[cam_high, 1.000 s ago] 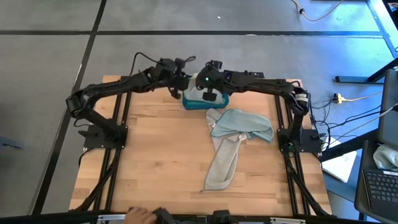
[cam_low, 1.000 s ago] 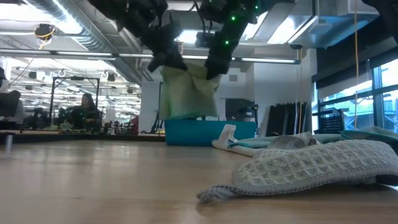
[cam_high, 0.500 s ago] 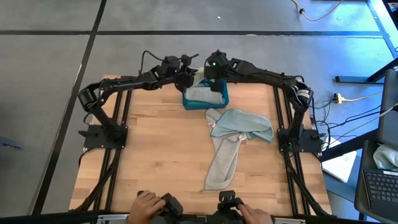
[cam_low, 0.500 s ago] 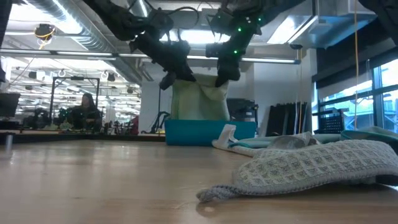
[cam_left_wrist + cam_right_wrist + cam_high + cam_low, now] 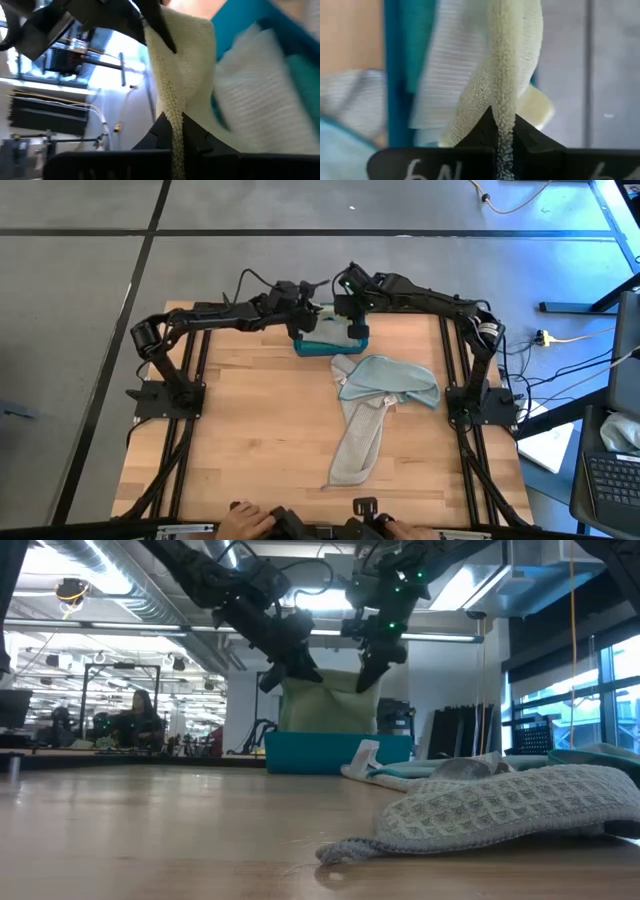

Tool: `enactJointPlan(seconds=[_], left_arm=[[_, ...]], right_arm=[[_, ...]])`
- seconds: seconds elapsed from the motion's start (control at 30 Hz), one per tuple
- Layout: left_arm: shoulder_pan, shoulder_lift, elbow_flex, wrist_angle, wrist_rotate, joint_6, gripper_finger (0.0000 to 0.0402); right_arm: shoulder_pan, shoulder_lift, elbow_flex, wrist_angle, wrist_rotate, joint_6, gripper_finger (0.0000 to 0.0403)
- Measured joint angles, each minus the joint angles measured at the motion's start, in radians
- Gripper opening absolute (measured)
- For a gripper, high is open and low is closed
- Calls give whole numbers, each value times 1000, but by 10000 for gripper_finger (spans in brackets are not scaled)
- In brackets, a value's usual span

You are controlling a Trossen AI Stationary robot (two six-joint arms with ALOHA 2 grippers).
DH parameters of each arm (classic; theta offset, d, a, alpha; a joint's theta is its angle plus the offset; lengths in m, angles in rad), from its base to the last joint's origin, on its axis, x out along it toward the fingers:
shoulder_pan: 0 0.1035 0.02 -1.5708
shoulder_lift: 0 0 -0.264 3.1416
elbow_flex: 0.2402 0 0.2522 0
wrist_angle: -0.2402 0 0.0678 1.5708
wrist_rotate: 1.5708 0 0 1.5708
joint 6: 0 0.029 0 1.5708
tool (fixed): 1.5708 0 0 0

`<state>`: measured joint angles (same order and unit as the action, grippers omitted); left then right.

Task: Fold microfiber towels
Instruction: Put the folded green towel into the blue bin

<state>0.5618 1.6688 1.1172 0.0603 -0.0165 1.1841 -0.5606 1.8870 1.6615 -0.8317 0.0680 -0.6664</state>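
Both grippers, left gripper (image 5: 300, 670) and right gripper (image 5: 370, 672), stay clenched on the pale green towel (image 5: 328, 705). Towel now hangs lower and farther back over the teal bin (image 5: 335, 753) than before.

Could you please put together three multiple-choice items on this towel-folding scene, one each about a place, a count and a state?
1. Where does the pale green towel hang?
A. Above the teal bin
B. At the table's near edge
C. Off the table's left side

2. How many towels lie loose on the table outside the bin?
A. None
B. Two
C. Four

3. How do the claws stand?
A. Both open
B. Only the left claw shut
C. Both shut on the pale green towel

Answers:
1. A, since the low view shows it hanging over the bin at the far edge.
2. B, since the high view shows the pale blue towel overlapping the grey-beige towel.
3. C, since the left claw and right claw each pinch the cloth.
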Motion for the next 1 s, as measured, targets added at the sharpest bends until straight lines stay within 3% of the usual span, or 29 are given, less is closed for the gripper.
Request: enactJointPlan(seconds=[0.13,0.4,0.57,0.7,0.83,1.0], left_arm=[[-51,-1,0,-88,-12,-7,0],[-116,-1,0,-209,-5,-132,0],[-119,-1,0,-261,69,-249,0],[-118,9,2,-270,81,-268,0],[-102,63,2,-269,167,-294,10],[-81,152,0,-278,108,-278,35]], right_arm=[[0,0,-10,-48,-86,34,13],[-2,0,-149,31,-219,-14,13],[-2,0,-212,94,-241,-20,13],[-2,0,-214,93,-235,-24,13],[-3,0,-219,52,-215,-45,13],[-24,4,-222,29,-144,-53,13]])
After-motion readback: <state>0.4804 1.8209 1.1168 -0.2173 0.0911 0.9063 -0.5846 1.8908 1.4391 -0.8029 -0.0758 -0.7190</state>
